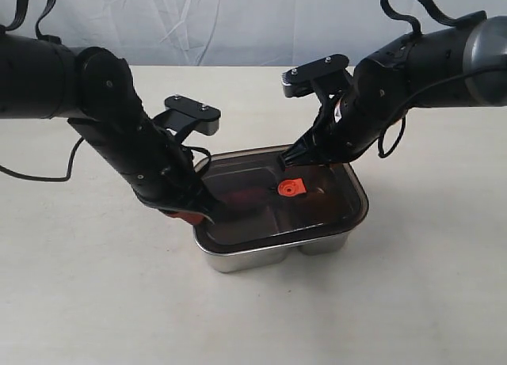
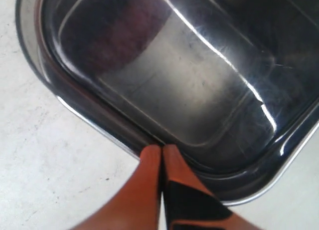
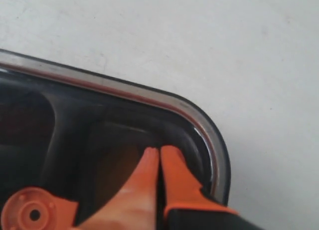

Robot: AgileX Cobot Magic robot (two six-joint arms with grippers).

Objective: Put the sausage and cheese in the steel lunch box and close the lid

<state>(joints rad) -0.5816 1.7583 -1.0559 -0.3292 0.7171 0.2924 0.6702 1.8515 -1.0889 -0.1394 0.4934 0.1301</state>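
Observation:
The steel lunch box (image 1: 269,256) stands mid-table with the dark tinted lid (image 1: 317,211) lying on top, its orange valve (image 1: 291,188) at the centre. A dim red shape under the lid, the sausage (image 1: 242,197), shows through the tint; the same blur appears in the left wrist view (image 2: 124,25). The cheese is hidden. My left gripper (image 2: 161,149) is shut, its tips pressing the lid's near-left edge (image 2: 149,140). My right gripper (image 3: 159,151) is shut too, tips resting on the lid near its far corner (image 3: 209,140), beside the valve (image 3: 32,212).
The box sits on a plain pale table (image 1: 412,302). Both black arms (image 1: 119,135) lean in over the box from either side. A white cloth backdrop (image 1: 238,17) closes the far edge.

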